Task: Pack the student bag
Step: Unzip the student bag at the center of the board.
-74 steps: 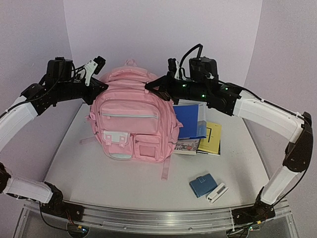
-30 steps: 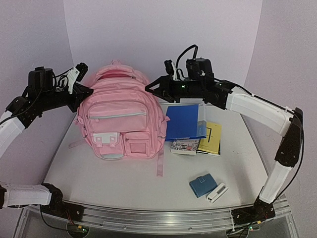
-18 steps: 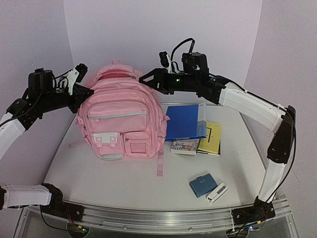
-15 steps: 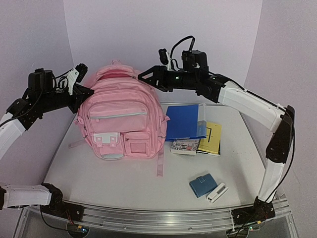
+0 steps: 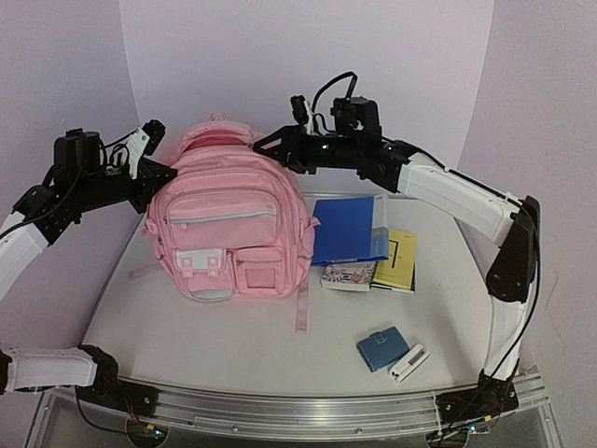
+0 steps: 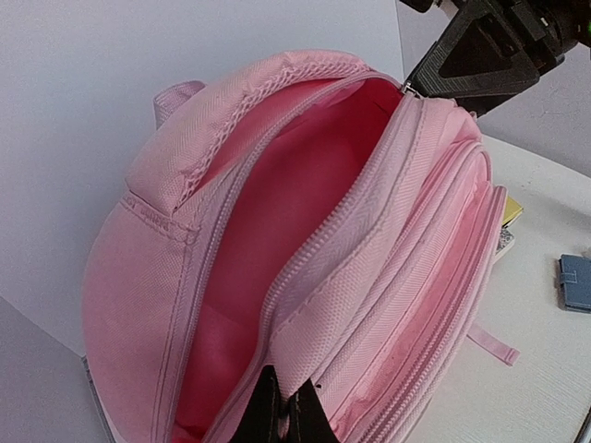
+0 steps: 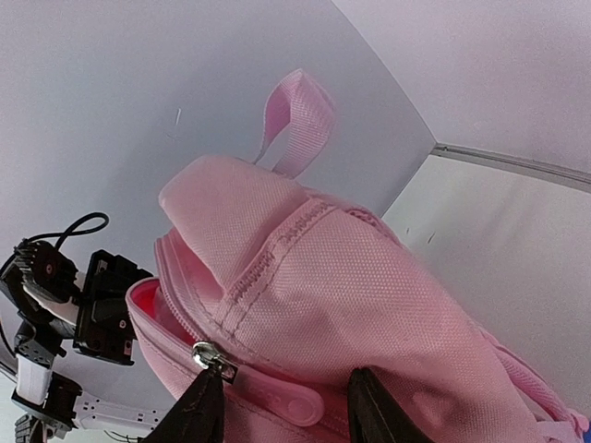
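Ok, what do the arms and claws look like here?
Both arms have white shell links between black joints, on black bases bolted to a metal rail. The left claw and right claw are black with wedge-shaped fingers. Black cables loop over each wrist; the left wrist carries a white part, and small green lights dot the right one.

No words or numbers can be read on the student bag (image 5: pixel 229 219). The yellow book (image 5: pixel 398 259) and the little picture book (image 5: pixel 349 275) have marks, but they are too small to read.
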